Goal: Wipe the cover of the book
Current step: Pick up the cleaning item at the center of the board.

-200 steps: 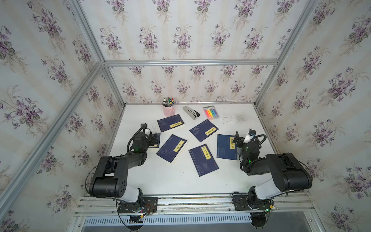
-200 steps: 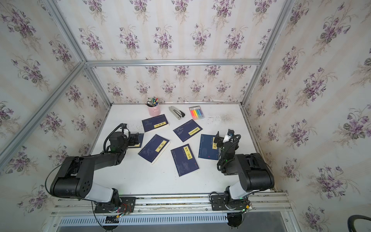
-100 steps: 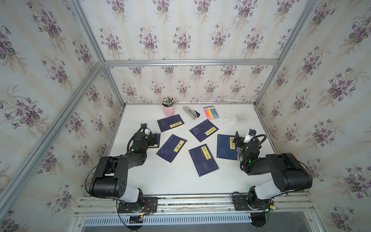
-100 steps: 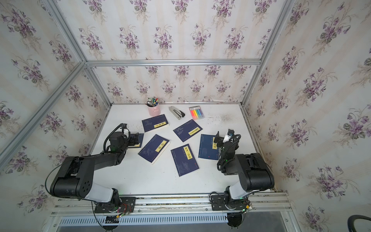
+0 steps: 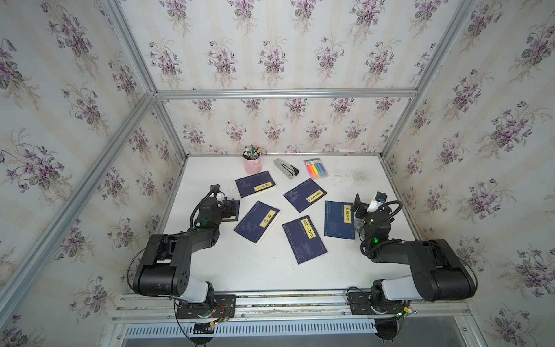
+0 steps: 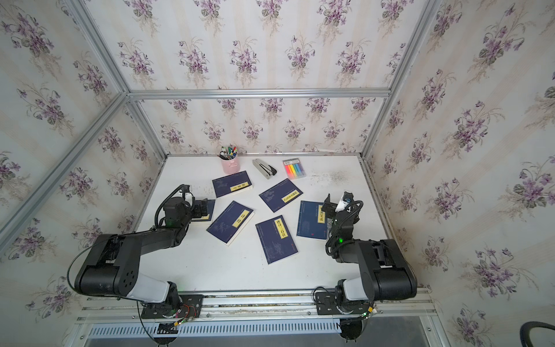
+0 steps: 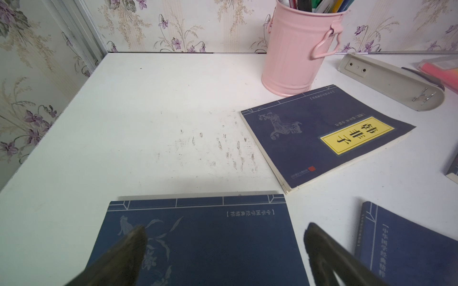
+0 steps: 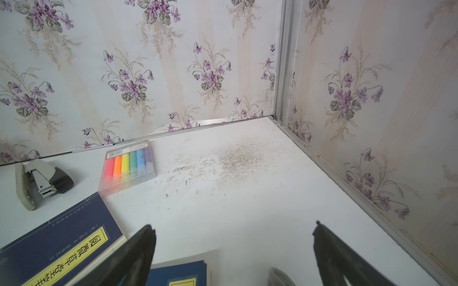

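Little changes in the last second: the left arm stays where it was, the right arm has moved slightly, and no book has moved. So, in my judgement, the wiping is not yet started.

The left gripper (image 7: 224, 230) hangs low over the book (image 7: 210, 247) that lies at the left side of the table (image 5: 270, 270). Its jaws stand wide apart and hold nothing. The right gripper (image 8: 233, 227) is also fully spread and empty, over the table just beside another book (image 5: 338, 220). Which of the six blue books is to be wiped I cannot tell; the one under the left gripper seems most probable.

A small grey thing (image 8: 278, 277) near the right gripper is perhaps a cloth, but it is too much cut off to say.

The pink cup (image 5: 252, 166) at the back holds pens (image 5: 251, 149), standing upright. The clear box (image 8: 128, 168), further along the back edge, holds six coloured markers in a row.
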